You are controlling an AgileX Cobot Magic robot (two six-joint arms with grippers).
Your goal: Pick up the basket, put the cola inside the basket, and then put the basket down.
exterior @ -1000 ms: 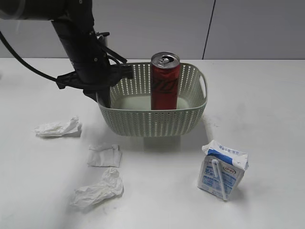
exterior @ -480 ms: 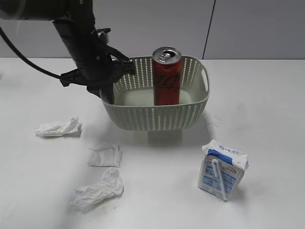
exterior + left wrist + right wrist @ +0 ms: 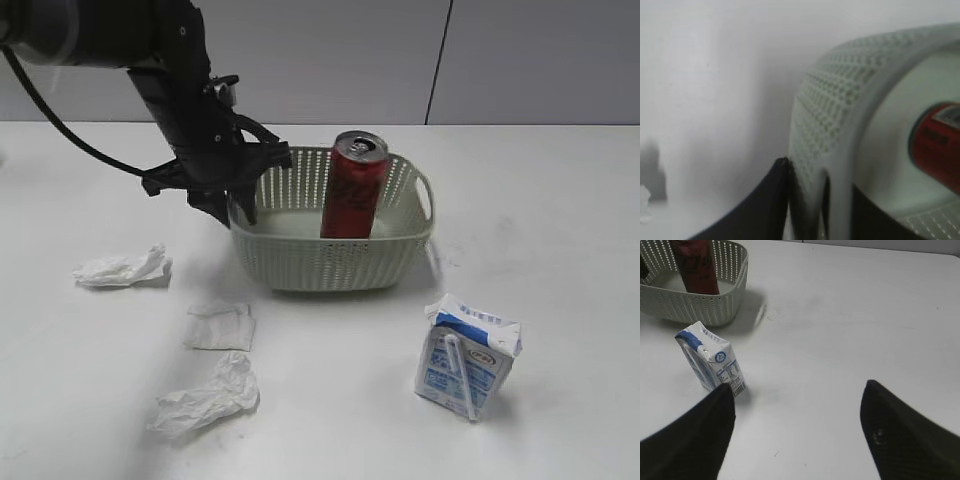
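The pale green basket point(image 3: 330, 255) is at the table's middle, with its left side a little higher than its right. The red cola point(image 3: 355, 185) stands inside it, leaning slightly. My left gripper point(image 3: 236, 203) is opening at the basket's left wall. In the left wrist view its jaws point(image 3: 810, 200) stand parted on either side of the perforated wall point(image 3: 835, 110), and the cola point(image 3: 937, 150) shows inside. My right gripper point(image 3: 797, 410) is open and empty over bare table, right of the basket point(image 3: 715, 310) and the cola point(image 3: 695, 265). It is out of the exterior view.
A blue-and-white carton with a straw point(image 3: 468, 355) stands in front of the basket to the right; it also shows in the right wrist view point(image 3: 710, 362). Three crumpled tissues lie to the left, at the far left point(image 3: 125, 267), middle point(image 3: 220, 325) and front point(image 3: 205, 397).
The left arm and the basket have shifted to the right. The basket rose a little, then came lower again. The cola inside now leans.
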